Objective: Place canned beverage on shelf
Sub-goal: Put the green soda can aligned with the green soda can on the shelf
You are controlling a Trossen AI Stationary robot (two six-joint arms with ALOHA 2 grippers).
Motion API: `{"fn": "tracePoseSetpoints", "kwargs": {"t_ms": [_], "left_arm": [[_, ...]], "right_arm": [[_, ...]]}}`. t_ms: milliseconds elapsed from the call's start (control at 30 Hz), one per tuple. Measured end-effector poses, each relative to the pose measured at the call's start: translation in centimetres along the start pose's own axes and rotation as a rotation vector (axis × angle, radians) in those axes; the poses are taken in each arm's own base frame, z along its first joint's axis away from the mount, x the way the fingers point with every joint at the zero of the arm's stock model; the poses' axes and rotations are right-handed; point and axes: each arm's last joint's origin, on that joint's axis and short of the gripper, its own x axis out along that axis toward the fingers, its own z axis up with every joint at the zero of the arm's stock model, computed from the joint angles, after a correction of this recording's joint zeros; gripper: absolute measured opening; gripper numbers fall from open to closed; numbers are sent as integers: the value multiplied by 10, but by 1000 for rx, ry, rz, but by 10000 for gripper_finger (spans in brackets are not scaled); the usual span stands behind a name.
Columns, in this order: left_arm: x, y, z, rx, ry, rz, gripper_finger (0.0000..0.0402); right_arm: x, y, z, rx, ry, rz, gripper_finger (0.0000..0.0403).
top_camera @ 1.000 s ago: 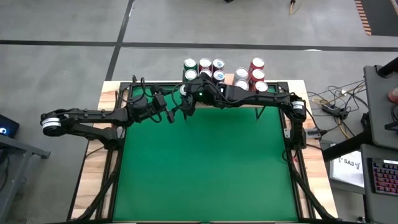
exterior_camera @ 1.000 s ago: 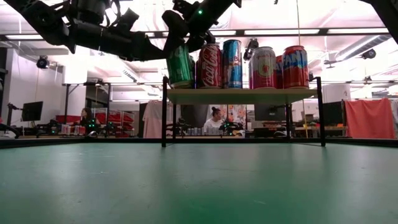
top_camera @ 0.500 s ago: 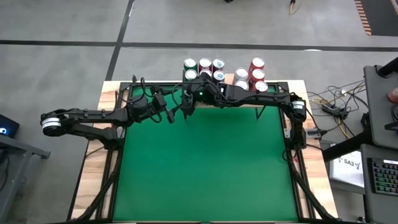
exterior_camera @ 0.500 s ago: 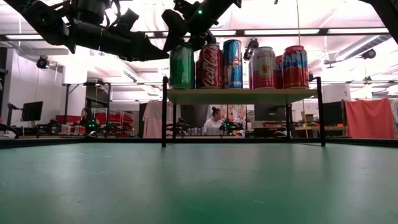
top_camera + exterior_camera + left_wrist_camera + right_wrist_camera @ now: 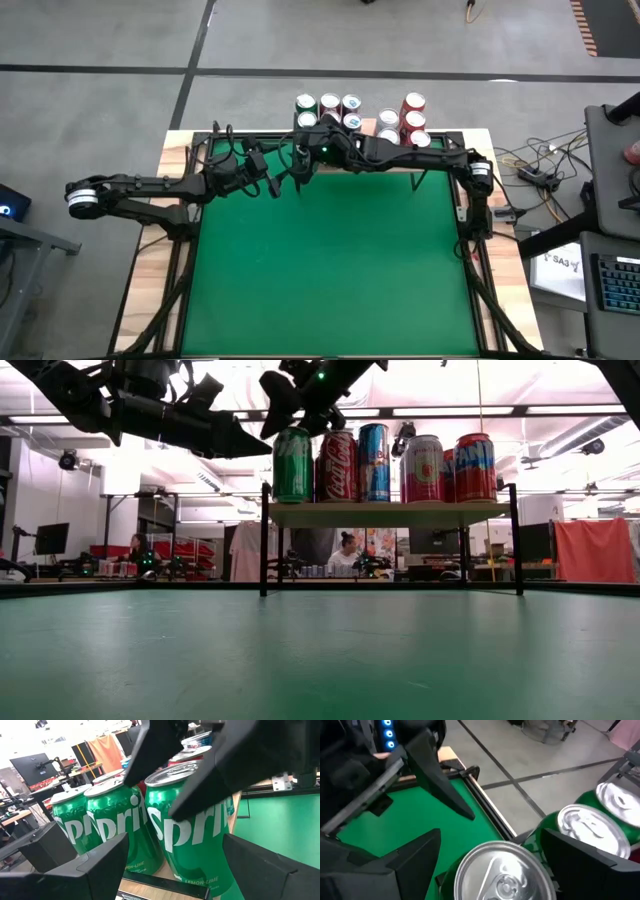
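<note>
A green Sprite can [image 5: 292, 465] stands upright on its base at the near left corner of the shelf's wooden board [image 5: 390, 513]. It also shows in the left wrist view [image 5: 192, 825] and, from above, in the right wrist view [image 5: 502, 870]. My right gripper [image 5: 300, 415] is open just above it, with a finger on each side of the can's top [image 5: 495, 855]. My left gripper [image 5: 272, 183] is open and empty beside it, over the green table's far part, and faces the cans [image 5: 172, 870].
Two more Sprite cans [image 5: 107, 815] stand behind the front one. A Coca-Cola can [image 5: 337, 465], a blue can [image 5: 373, 462], a pink can [image 5: 425, 468] and a red can [image 5: 475, 466] fill the shelf to its right. The green felt [image 5: 330, 270] lies open toward the near edge.
The green can was tilted under my right gripper and now stands upright on the shelf's left corner. My right gripper has risen a little from the can's top.
</note>
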Motion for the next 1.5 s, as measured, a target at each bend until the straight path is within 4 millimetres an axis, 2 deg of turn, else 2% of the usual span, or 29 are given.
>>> {"fn": "tracePoseSetpoints", "kwargs": {"t_ms": [233, 433, 633, 733, 800, 867, 1000, 1267, 1333, 1500], "left_arm": [[0, 0, 0, 0, 0, 0, 305], [0, 0, 1, 0, -2, -1, 305], [-11, -4, 10, 20, -32, -45, 302], [-21, -11, 16, 52, -76, -203, 288], [-26, -16, 18, 71, -120, -372, 274], [-27, -18, 18, 86, -148, -455, 255], [-18, -19, 14, 89, -125, -368, 194], [8, -27, 4, 99, -114, -310, 25], [15, -29, 4, 100, -100, -313, 7], [31, -32, -2, 108, -33, -251, 16]], "right_arm": [[-16, -6, 12, 10, -55, 1, 329], [-40, -7, 25, 13, -109, 16, 331], [-80, -4, 39, -27, -161, 59, 327], [-104, -5, 43, -48, -155, 80, 327], [-117, -6, 41, -74, -127, 95, 327], [-126, -7, 40, -90, -104, 117, 327], [-137, -4, 38, -115, -81, 147, 327], [-140, 1, 34, -168, -53, 161, 327], [-140, 1, 34, -166, -50, 160, 327], [-140, 1, 33, -164, -40, 161, 326]]}}
